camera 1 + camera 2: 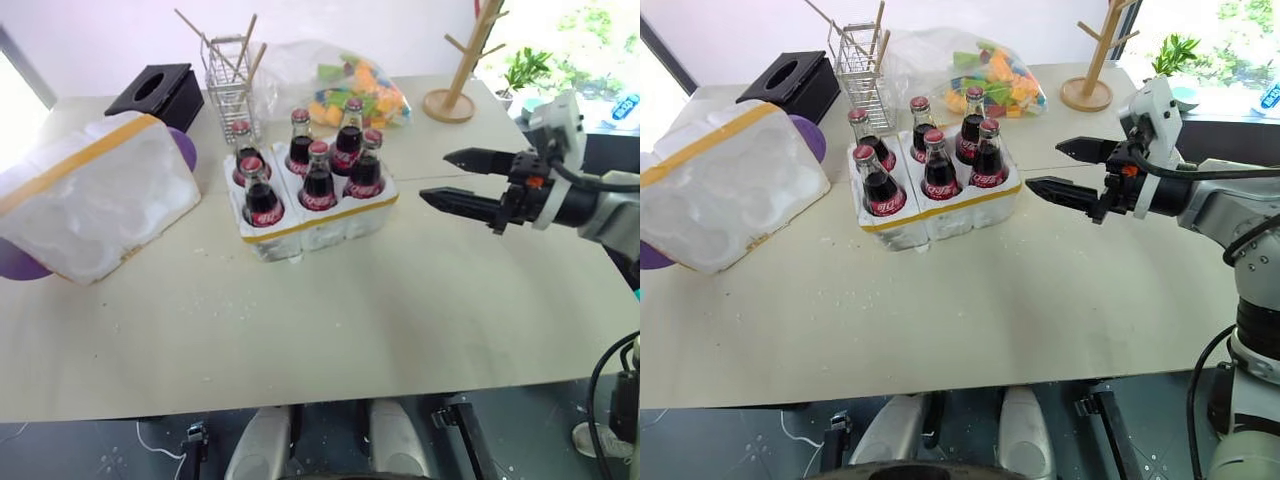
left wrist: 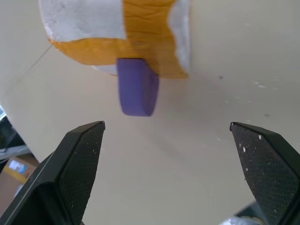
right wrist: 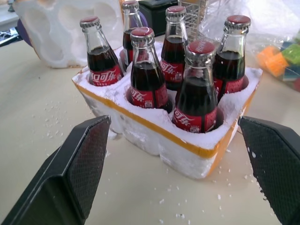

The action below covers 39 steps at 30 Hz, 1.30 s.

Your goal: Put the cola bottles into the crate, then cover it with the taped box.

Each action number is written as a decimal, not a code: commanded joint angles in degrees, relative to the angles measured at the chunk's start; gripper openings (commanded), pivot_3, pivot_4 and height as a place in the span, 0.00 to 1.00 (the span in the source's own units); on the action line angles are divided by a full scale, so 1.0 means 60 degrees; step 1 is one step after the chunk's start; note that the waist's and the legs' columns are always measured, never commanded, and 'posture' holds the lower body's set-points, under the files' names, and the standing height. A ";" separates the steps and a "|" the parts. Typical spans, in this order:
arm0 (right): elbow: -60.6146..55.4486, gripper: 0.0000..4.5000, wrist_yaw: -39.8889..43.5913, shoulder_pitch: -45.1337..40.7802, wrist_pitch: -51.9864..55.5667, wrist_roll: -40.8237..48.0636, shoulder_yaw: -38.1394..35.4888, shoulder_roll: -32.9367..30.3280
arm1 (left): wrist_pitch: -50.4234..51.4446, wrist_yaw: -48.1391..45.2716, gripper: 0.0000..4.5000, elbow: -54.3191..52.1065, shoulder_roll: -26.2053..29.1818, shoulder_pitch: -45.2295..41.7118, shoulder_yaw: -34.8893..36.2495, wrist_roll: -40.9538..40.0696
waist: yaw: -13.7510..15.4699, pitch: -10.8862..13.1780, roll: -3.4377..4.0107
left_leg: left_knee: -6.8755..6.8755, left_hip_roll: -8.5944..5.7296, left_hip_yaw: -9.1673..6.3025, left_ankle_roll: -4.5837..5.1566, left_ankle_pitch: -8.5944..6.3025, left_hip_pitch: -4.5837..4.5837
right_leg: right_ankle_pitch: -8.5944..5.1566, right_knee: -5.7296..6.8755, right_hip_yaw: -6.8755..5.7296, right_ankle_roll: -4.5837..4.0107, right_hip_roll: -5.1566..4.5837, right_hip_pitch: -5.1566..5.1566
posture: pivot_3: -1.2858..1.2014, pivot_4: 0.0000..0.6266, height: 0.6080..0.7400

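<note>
Several cola bottles [image 1: 318,175] with red caps stand upright in the wells of the crate [image 1: 322,226], a low white foam tray with a yellow band, at the table's middle. The right wrist view shows the same bottles [image 3: 147,75] close up. My right gripper [image 1: 435,177] hovers open to the right of the crate, pointing at it, with nothing between its fingers. The taped box [image 1: 95,195], a white foam shell with yellow tape, lies tilted at the table's left. In the left wrist view my left gripper [image 2: 166,125] is open and empty above the table, near a corner of the taped box [image 2: 112,28].
A purple disc [image 2: 137,86] pokes out from under the taped box. Along the back stand a black tissue box [image 1: 155,90], a wire rack with wooden sticks [image 1: 228,85], a bag of colourful blocks [image 1: 350,85] and a wooden mug tree [image 1: 462,60]. Foam crumbs dot the table.
</note>
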 commanded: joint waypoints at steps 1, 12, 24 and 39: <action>-0.0264 0.99 -0.0110 -0.0162 -0.0039 0.0227 -0.0357 -0.0181 | -0.0370 0.0360 1.00 0.0943 -0.0411 -0.1485 -0.0916 0.1498 | -0.0030 -0.0003 -0.0036 | 0.0006 0.0001 0.0001 0.0000 0.0000 0.0000 | 0.0001 0.0010 0.0000 0.0001 0.0003 0.0000 | 0.52 0.24 1.00; -0.0905 0.99 -0.0726 0.0379 0.0464 0.0824 -0.0993 -0.0392 | -0.0482 0.1656 1.00 0.2564 -0.1916 -0.3730 -0.1791 0.3238 | 0.0027 -0.0002 -0.0083 | 0.0076 0.0001 -0.0012 0.0024 -0.0016 0.0003 | -0.0031 0.0082 0.0005 0.0046 -0.0008 0.0001 | 0.52 0.24 1.00; -0.1606 0.99 -0.1678 0.0917 0.0651 0.1428 -0.1420 -0.0247 | -0.0583 0.0399 1.00 0.2466 -0.1694 -0.4971 -0.1894 0.3913 | 0.0149 0.0002 -0.0095 | 0.0087 -0.0004 -0.0045 0.0023 -0.0016 -0.0005 | -0.0027 0.0072 0.0000 0.0038 -0.0015 0.0005 | 0.52 0.24 1.00; -0.1457 0.99 -0.1944 0.1349 0.0129 0.1441 -0.1354 -0.0264 | -0.0483 0.1132 1.00 0.2743 -0.1673 -0.5232 -0.2137 0.4710 | -0.0064 0.0003 -0.0097 | 0.0084 -0.0002 -0.0046 0.0025 -0.0017 -0.0009 | -0.0034 0.0077 -0.0001 0.0051 -0.0012 -0.0001 | 0.52 0.24 1.00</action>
